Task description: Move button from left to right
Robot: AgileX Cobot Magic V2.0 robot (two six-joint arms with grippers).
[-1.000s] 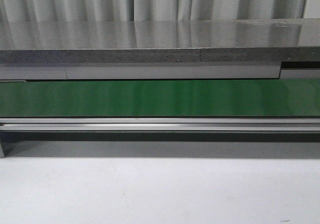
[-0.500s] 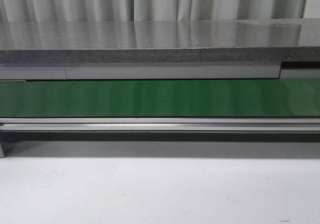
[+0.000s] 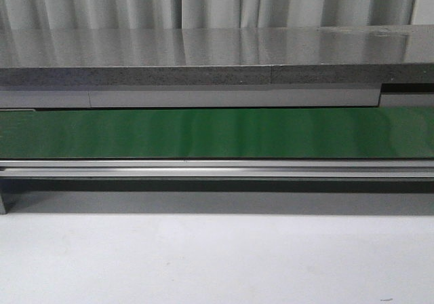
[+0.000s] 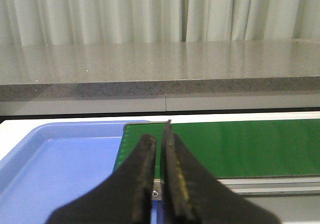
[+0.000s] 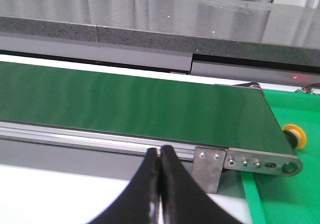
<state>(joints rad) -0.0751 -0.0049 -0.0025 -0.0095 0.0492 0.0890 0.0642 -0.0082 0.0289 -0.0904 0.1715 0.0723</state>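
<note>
Button: only a round orange-yellow cap [image 5: 294, 135] shows, past the conveyor's right end over a green tray [image 5: 280, 194], its body hidden; judged light, rigid and smooth-capped, best gripped on the body's flat sides. Nearest, the left gripper [image 4: 159, 149] has black fingers nearly together, empty, over a blue plastic tray [image 4: 55, 169], and the right gripper [image 5: 159, 156] is closed, empty. Beyond lie the green conveyor belt [image 3: 217, 133], grey speckled stone counter [image 3: 203, 53] and pale curtains [image 3: 203, 2].
</note>
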